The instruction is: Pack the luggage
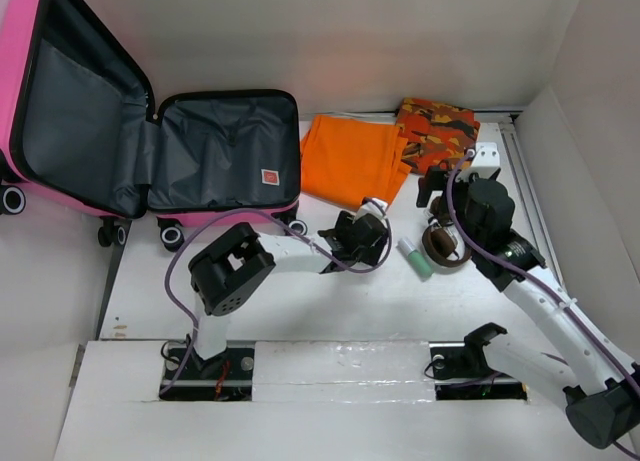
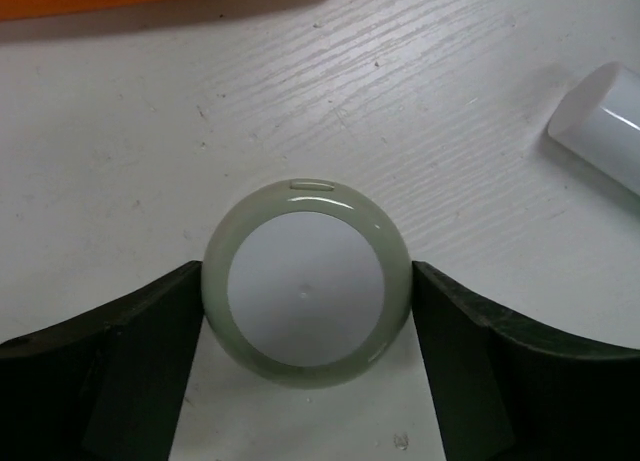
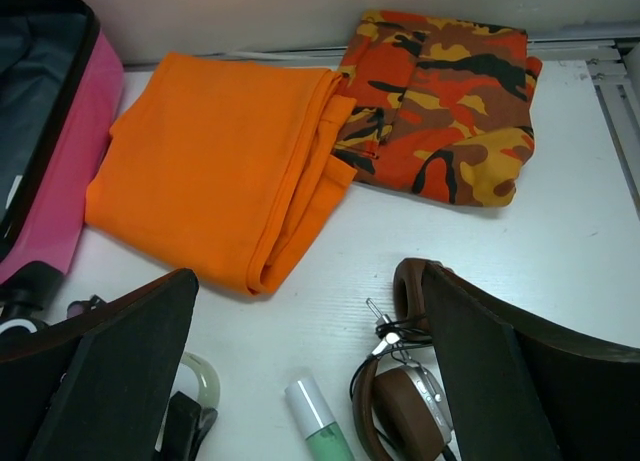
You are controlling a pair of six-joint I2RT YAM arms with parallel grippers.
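I'm judging luggage (image 1: pixel 220 146), 10 o'clock: stiff, wheeled; taking rim; left pincer (image 2: pixel 307 281) straddling round case (image 2: pixel 307 299), grip unclear; right pincer (image 3: pixel 308 276) gaping, empty.

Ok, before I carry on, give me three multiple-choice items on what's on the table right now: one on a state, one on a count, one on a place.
1. The luggage is:
A) zipped shut
B) open, lining bare
C) open, with a cloth inside

2. Folded cloths lying on the table:
A) one
B) two
C) three

3. The round pale-green container sits:
A) inside the luggage
B) on top of a cloth
C) on the table, between the fingers of the left gripper

Answers:
1 B: both halves show only grey lining.
2 B: a plain orange cloth lies beside an orange camouflage cloth.
3 C: the left wrist view shows one finger on either side of it, with white table around.
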